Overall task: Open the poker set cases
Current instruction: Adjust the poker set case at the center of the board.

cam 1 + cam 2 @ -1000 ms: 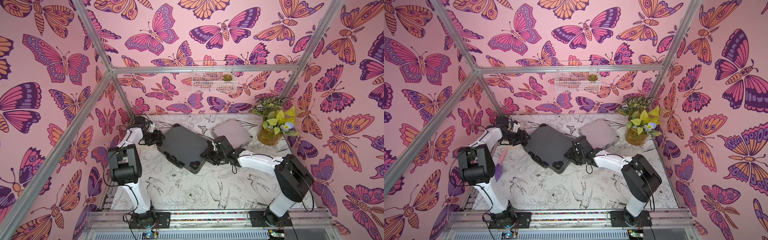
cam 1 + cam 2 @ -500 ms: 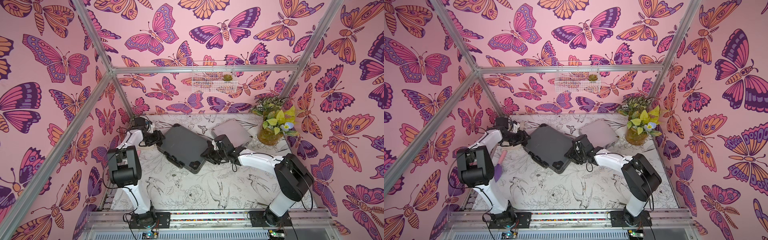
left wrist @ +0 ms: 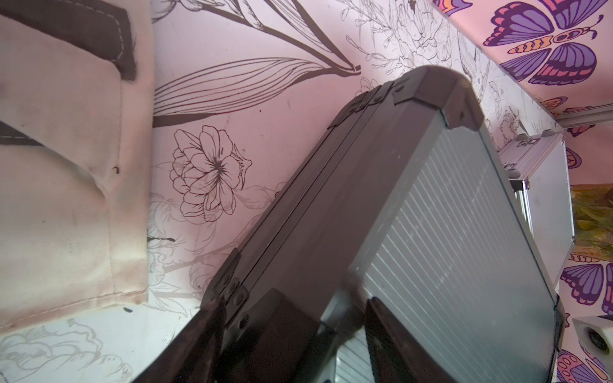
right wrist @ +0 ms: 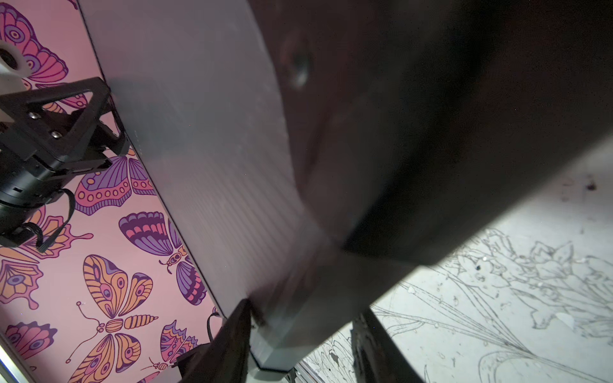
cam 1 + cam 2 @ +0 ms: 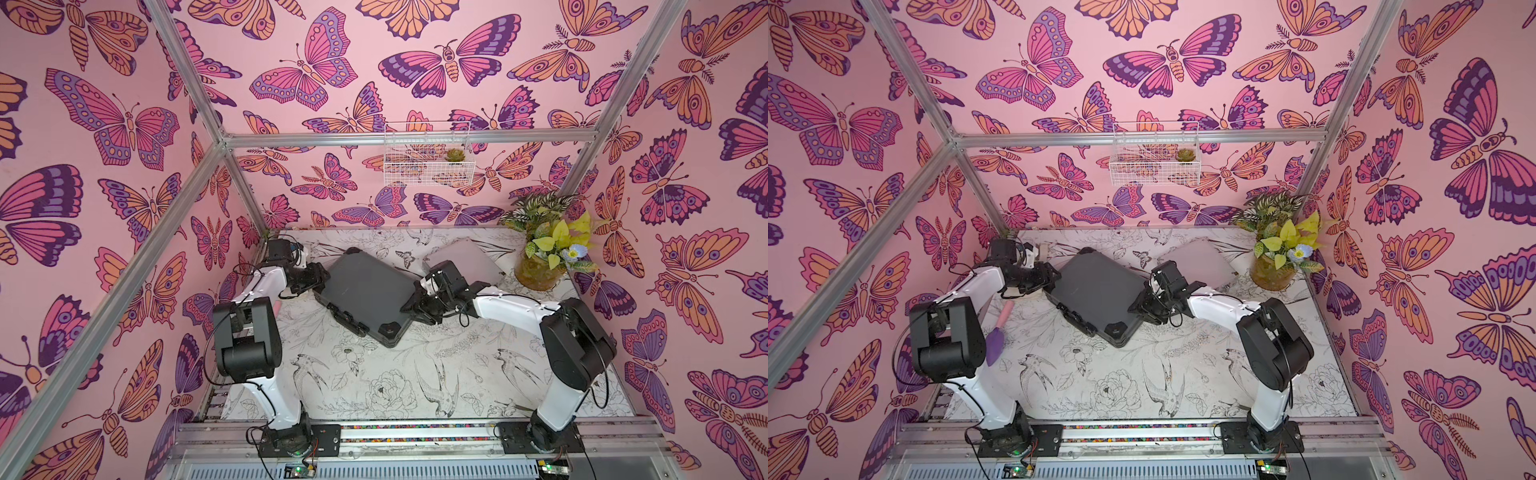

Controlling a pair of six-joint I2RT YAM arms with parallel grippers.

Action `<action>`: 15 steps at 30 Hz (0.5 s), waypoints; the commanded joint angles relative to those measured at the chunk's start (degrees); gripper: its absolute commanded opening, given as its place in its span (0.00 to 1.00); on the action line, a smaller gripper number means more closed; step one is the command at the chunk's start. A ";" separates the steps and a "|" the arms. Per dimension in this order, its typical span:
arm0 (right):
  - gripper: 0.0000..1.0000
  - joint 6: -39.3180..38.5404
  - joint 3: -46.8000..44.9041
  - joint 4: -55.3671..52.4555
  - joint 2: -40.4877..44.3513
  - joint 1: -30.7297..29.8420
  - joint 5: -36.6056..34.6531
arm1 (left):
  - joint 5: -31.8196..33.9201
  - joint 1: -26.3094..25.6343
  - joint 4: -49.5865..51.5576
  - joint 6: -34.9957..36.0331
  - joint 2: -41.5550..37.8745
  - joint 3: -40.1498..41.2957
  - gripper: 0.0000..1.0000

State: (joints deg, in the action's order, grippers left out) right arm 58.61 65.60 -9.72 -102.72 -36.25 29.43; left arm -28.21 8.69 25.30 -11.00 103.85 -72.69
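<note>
The dark grey case (image 5: 365, 291) is laid shut in the middle of the surface (image 5: 374, 386). One corner is pinched by the left pincer (image 5: 319, 277), likely to steady it. The other side is set between the jaws of the right pincer (image 5: 410, 305); a squeeze cannot be told, as the close view is blurred. The silver case (image 5: 471, 257) behind is partly hidden.

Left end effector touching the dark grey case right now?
Touching. Left wrist view: the left end effector straddles the dark grey case at its corner, both fingers pressed against it.
</note>
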 commanded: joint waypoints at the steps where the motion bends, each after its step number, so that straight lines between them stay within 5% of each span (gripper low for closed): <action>1: 0.48 -3.92 2.78 9.79 -5.86 -0.28 -6.17 | -8.54 -5.77 14.96 -1.67 2.94 5.00 0.67; 15: 0.48 -9.89 9.80 5.84 -9.69 1.97 -4.47 | -10.50 -6.94 13.86 -2.86 -1.05 9.16 0.67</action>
State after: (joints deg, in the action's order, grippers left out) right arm 54.06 72.10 -18.02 -106.52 -34.20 34.59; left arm -26.96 8.14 20.91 -11.42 101.45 -68.93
